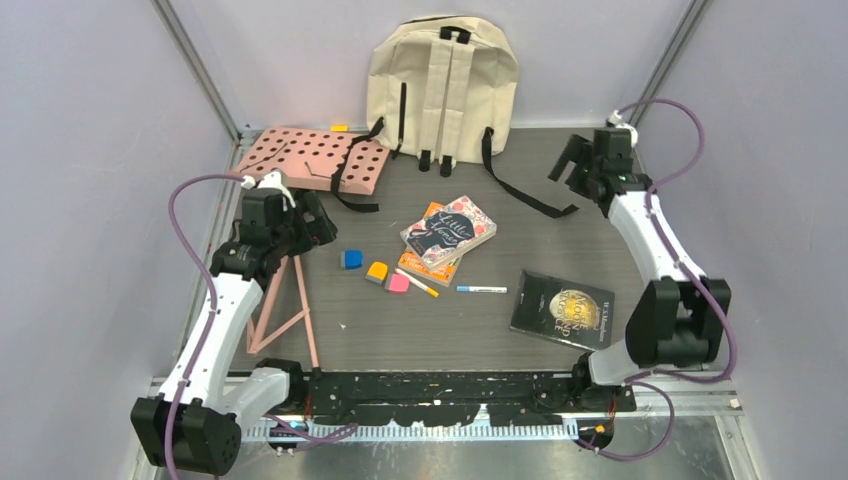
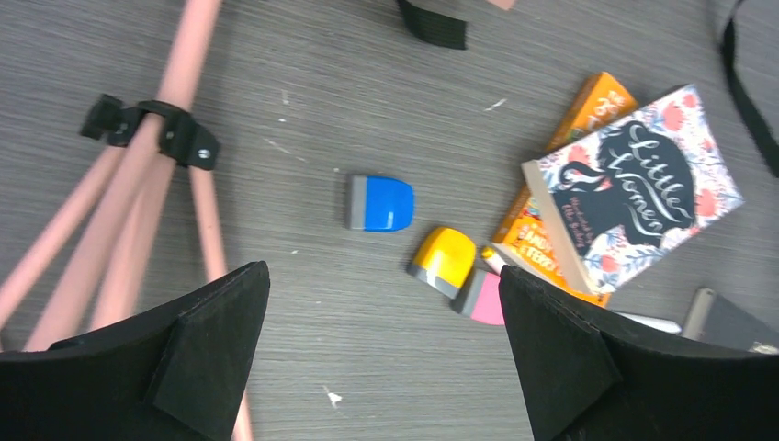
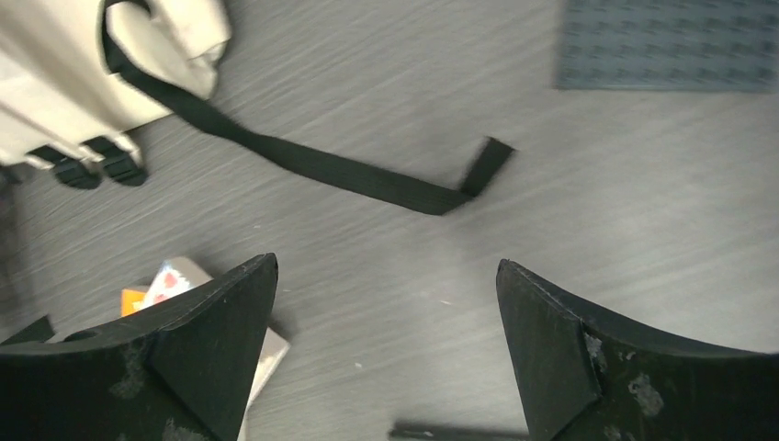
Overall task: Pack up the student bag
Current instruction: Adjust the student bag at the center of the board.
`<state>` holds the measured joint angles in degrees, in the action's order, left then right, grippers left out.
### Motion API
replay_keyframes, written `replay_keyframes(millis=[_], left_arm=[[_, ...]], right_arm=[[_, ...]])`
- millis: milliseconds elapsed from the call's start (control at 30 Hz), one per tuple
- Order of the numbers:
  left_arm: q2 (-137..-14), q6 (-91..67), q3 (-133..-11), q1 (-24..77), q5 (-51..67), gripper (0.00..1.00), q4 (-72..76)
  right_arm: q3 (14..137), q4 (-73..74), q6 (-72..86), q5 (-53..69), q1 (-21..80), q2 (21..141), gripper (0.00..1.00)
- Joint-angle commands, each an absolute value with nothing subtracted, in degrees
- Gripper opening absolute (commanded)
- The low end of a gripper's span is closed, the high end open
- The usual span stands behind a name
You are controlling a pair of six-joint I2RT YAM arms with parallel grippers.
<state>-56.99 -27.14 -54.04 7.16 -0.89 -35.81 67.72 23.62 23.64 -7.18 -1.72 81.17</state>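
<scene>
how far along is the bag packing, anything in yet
Done: nothing looks packed. The backpack leans on the back wall, and the flowered book, dark book, pen and erasers lie outside it. In hand: nothing; the left gripper and right gripper are open and empty. Left: every item has yet to go in.

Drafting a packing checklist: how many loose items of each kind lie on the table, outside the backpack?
Books: 3 - floral book, orange book, black book
Erasers: 3 - blue eraser, yellow eraser, pink eraser
Pens: 2 - orange-tipped pen, blue-ended pen
Total: 8
</scene>
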Motion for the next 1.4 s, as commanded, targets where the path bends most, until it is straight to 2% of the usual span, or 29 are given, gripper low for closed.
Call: replay_keyframes(millis=[0,267,500,667,933,1033,1133,1367], left_arm=[[-56.5,-30.1,-56.9,7.3,5.4,0.99,-32.2],[-61.6,-32.5,-63.2,7.3,7.8,0.99,-30.9],[-62.3,-38.0,-64.0,7.3,8.9,0.99,-26.8],[-59.1,-37.9,-62.4,7.3,6.4,0.99,-29.5],[-54.2,-38.2,-60.5,7.3,2.3,0.99,-33.6],[-54.5,-38.7,-60.6,7.3,1.5,0.99,-33.6],[-55.6,-39.5,-61.3,7.3,1.5,0.99,-33.4],[-59.9,-38.7,-63.9,7.3,3.3,0.99,-32.4]], right_arm=[[76.9,22.8,23.1,-1.5,4.1,88.8,0.95],[92.7,22.4,24.2,2.8,11.1,105.0,0.96],[108.5,15.9,31.3,9.4,11.7,117.8,0.95],[119.5,8.3,33.4,12.4,11.9,127.1,0.95],[142.6,5.8,30.8,14.5,12.0,141.9,0.95],[146.7,4.6,32.2,16.0,12.0,145.5,0.95],[147.8,1.5,33.4,17.5,12.2,146.7,0.91],[148.9,0.4,33.1,19.3,13.3,147.6,0.72]])
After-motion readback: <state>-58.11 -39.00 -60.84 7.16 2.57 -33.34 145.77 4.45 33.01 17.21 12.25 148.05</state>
